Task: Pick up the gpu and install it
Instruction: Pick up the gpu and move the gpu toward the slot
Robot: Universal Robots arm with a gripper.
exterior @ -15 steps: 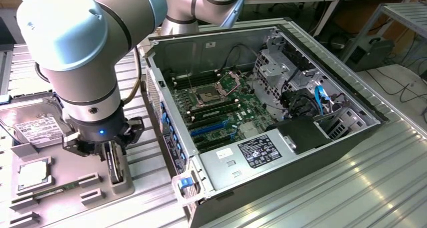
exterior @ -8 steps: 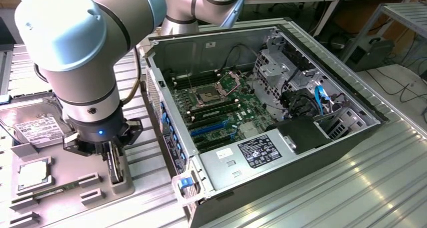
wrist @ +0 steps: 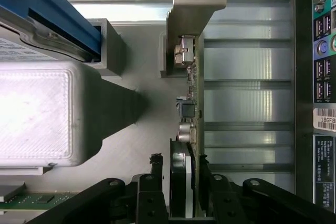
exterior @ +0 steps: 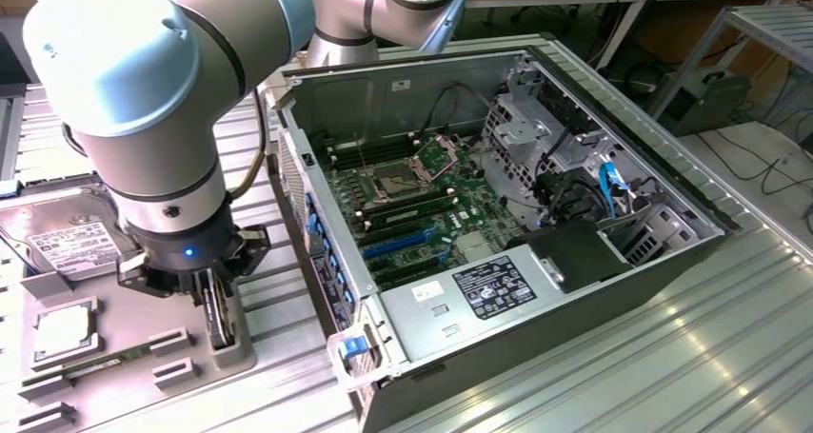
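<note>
A: gpu (wrist: 185, 109) where?
B: On edge in grey holder (exterior: 236, 353), exterior view's left of case (exterior: 381, 100). Long axis parallel to port panel (wrist: 323, 77), bracket (wrist: 194, 3) end away from gripper (wrist: 180, 160).
A: Jaws?
B: Clamped on its faces.

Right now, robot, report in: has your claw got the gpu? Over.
Status: claw shut on gpu. gpu on edge in grey holder, not lifted. Open computer case alongside. Over.

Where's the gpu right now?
In the exterior view's lower left, the gpu stands on edge in the grey parts fixture, just outside the open PC case, with the pincer closed around it.
</note>
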